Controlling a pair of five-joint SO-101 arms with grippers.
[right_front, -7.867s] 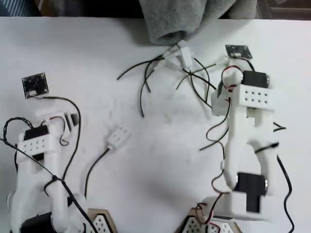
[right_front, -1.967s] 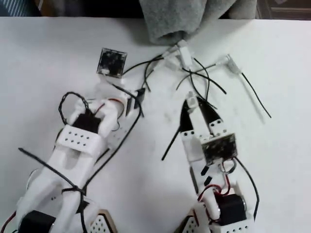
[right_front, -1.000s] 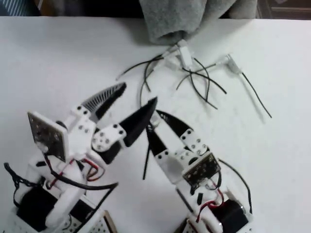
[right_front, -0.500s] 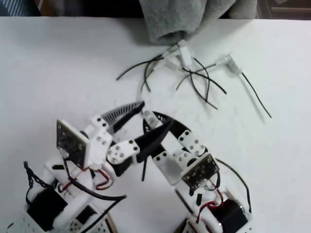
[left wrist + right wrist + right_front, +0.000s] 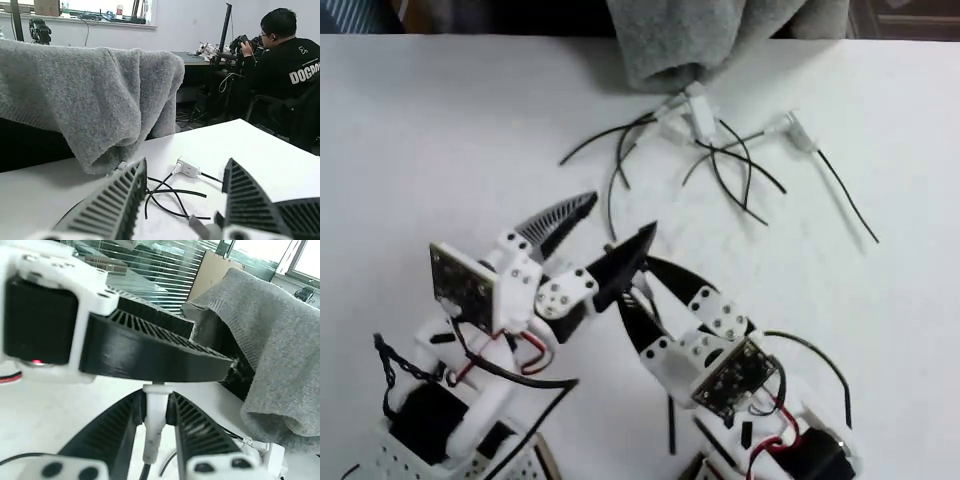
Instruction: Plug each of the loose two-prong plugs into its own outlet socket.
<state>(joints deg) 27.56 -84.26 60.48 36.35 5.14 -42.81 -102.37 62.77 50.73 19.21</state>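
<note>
Left claw (image 5: 622, 213) reopened, right claw (image 5: 156, 399) gripping plug (image 5: 154, 435)

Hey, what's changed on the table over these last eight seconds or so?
Both arms swung inward and met over the middle of the table. The right gripper took hold of a white plug and brought it to the left gripper, which closed in, then backed off open. The cord tangle by the grey sweater stayed put.

left gripper (image 5: 186, 167) spread wide, right gripper (image 5: 156, 401) clamped
</note>
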